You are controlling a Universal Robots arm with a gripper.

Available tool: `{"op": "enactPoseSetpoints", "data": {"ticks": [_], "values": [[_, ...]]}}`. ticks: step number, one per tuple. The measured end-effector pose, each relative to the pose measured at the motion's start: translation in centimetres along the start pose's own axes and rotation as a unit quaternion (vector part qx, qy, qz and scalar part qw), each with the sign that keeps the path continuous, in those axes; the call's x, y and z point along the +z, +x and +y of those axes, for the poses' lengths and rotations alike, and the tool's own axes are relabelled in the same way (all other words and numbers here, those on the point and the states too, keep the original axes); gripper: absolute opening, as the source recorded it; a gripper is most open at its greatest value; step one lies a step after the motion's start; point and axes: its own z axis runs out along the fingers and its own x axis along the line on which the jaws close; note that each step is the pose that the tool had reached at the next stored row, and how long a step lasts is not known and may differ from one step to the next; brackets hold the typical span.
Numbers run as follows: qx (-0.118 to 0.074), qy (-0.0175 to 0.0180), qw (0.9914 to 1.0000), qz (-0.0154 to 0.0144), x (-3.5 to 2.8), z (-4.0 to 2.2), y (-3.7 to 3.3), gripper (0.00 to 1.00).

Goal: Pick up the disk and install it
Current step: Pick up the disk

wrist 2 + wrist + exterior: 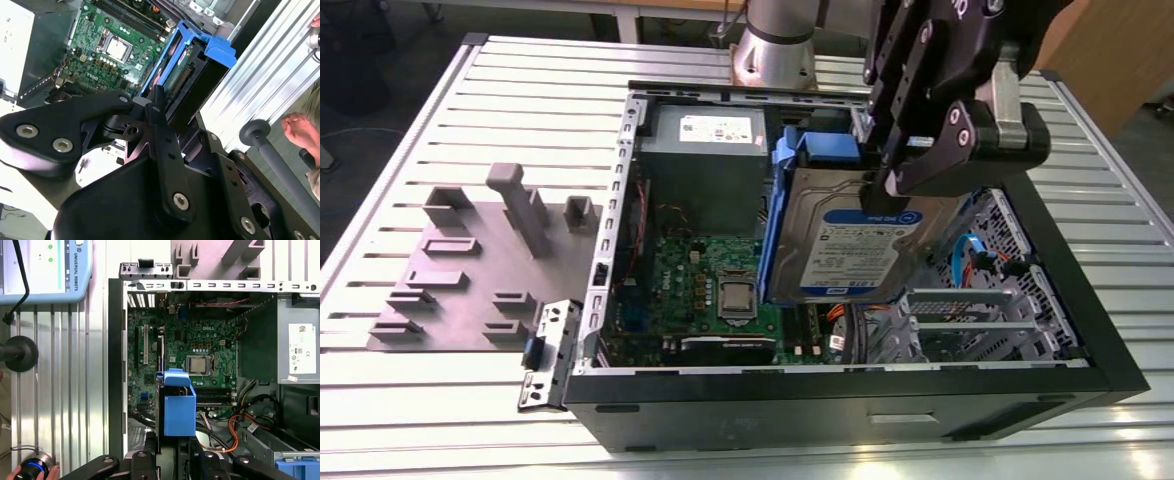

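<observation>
Slatted metal table (400,400), grey fixture plate (467,270) at the exterior view's left, then the open case (854,405) with power-supply box (707,150) and motherboard (707,290). Gripper (907,172) is clamped tight on the top end of the disk (854,250), which hangs tilted inside the case above the motherboard, with the metal cage (961,325) toward the exterior view's right. Risk, my read: end-only grip lets it pivot or slip onto the motherboard; blue bracket (179,410) could snag the orange cables (230,426) or the cage.
</observation>
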Motion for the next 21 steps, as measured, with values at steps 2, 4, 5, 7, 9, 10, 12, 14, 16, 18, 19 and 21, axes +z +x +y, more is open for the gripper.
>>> {"op": "enactPoseSetpoints", "data": {"ticks": [2,4,5,7,9,10,12,14,16,18,19,21], "values": [[0.0,0.0,1.0,0.0,0.02,-0.31,-0.01,0.35],[0.0,0.0,1.0,0.0,0.03,-0.64,-0.01,0.35],[0.0,0.0,1.0,0.0,0.04,-0.81,-0.02,0.35],[0.0,0.0,1.0,0.0,0.06,-1.19,-0.02,0.35],[0.0,0.0,1.0,0.0,0.08,-1.56,-0.04,0.35],[0.0,0.0,1.0,0.0,0.09,-1.76,-0.04,0.35],[0.0,0.0,1.0,0.0,0.12,-2.17,-0.05,0.35],[0.0,0.0,1.0,-0.0001,0.15,-2.57,-0.05,0.35],[0.0,0.0,1.0,0.0,0.19,-2.96,-0.06,0.35],[0.0,0.0,1.0,0.0001,0.24,-3.4,-0.08,0.35],[0.0,0.0,1.0,0.0001,0.26,-3.63,-0.08,0.35],[0.0,0.0,1.0,0.0,0.32,-4.12,-0.09,0.35]]}}
